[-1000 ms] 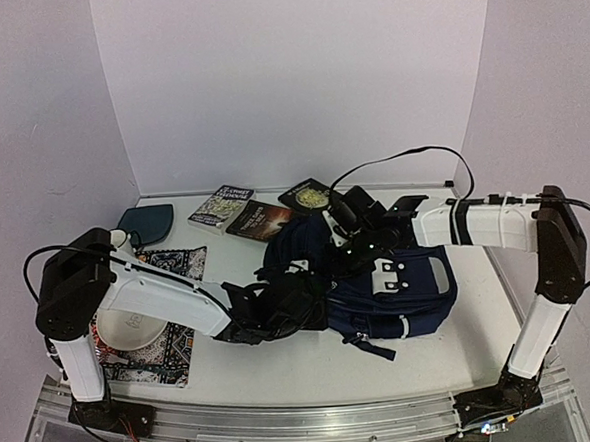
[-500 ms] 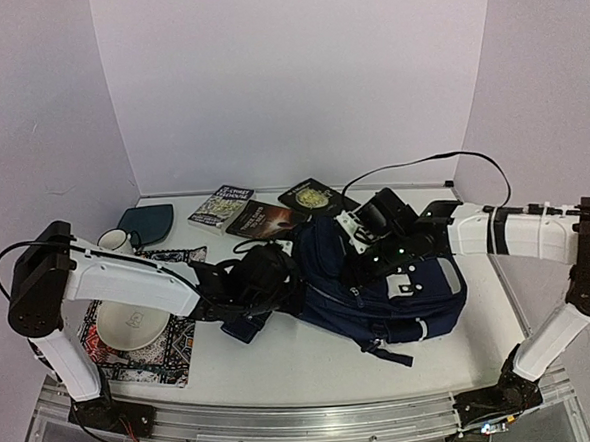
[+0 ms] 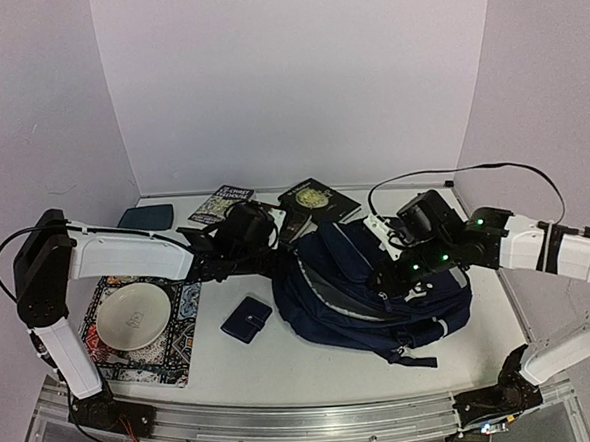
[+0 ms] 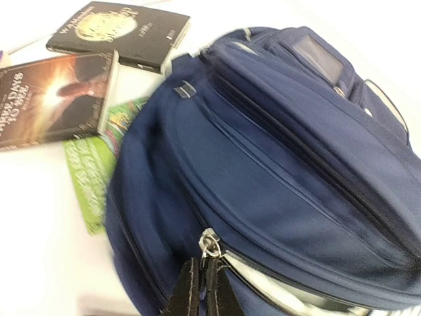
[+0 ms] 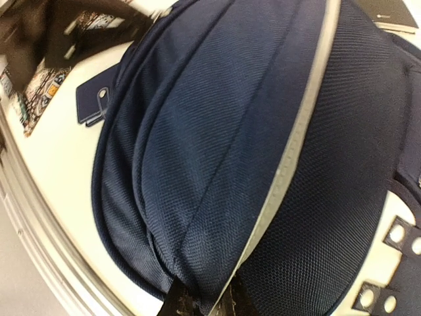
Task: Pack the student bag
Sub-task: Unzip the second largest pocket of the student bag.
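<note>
Tabletop (image 3: 284, 372): student bag (image 3: 380, 296) lay mid-right, shifted right & turned vs 1 s earlier. L claw (image 4: 202, 280), pressed together, pinched its zipper pull (image 4: 209, 245). R claw (image 5: 205, 299), also closed, nipped bag's grey-edged fabric. Small wallet (image 3: 246, 319), now uncovered by L arm, lay just left.
</note>
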You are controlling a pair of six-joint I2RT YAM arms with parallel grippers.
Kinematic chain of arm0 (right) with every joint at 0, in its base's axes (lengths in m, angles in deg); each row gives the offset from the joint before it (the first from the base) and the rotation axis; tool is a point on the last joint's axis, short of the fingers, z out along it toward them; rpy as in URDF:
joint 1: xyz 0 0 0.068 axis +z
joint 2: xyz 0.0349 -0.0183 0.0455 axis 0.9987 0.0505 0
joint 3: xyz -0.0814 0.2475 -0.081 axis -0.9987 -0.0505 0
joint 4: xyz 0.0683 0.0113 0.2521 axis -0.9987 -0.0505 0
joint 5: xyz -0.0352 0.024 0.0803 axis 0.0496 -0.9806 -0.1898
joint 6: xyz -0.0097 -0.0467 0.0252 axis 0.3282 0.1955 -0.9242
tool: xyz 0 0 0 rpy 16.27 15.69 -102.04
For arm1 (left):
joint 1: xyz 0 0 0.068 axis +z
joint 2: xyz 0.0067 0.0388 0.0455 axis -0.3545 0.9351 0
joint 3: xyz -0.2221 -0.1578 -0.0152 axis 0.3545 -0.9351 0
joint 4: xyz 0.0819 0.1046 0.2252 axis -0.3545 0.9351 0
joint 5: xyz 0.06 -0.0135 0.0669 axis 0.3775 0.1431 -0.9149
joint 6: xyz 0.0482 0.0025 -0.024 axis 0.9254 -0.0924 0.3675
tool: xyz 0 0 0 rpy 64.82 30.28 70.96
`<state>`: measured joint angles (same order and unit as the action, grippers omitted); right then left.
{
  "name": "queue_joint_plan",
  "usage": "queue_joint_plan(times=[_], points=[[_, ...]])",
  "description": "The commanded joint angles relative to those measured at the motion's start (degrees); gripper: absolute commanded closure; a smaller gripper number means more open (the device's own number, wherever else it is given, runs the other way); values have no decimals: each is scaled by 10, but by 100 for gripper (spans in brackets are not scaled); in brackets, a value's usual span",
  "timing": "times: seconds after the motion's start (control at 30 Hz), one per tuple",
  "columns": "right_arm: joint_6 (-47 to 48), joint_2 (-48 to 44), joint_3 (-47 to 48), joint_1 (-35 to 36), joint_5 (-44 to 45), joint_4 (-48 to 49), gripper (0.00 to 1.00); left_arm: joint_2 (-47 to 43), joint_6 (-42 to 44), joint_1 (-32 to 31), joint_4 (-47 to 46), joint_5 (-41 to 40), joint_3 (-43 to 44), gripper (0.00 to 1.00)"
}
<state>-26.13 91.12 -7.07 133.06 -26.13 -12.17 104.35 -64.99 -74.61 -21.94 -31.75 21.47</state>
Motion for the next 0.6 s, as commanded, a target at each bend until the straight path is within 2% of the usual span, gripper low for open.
queue_joint_plan(times=[0.0,0.1,0.2,0.3,0.43,0.57], points=[[18,-30,-7,-18,62,-98,98,15,41,55,42,-7,36,100],[22,-9,16,-18,28,-90,77,17,27,38,41,68,47,100],[24,-10,31,-13,21,-61,52,8,7,9,41,103,50,100],[30,-13,51,4,34,-28,32,3,-18,-6,41,137,54,100],[42,16,82,41,90,-10,18,-1,-38,-21,41,159,68,100],[31,72,106,72,139,1,14,5,-49,-35,41,185,89,100]])
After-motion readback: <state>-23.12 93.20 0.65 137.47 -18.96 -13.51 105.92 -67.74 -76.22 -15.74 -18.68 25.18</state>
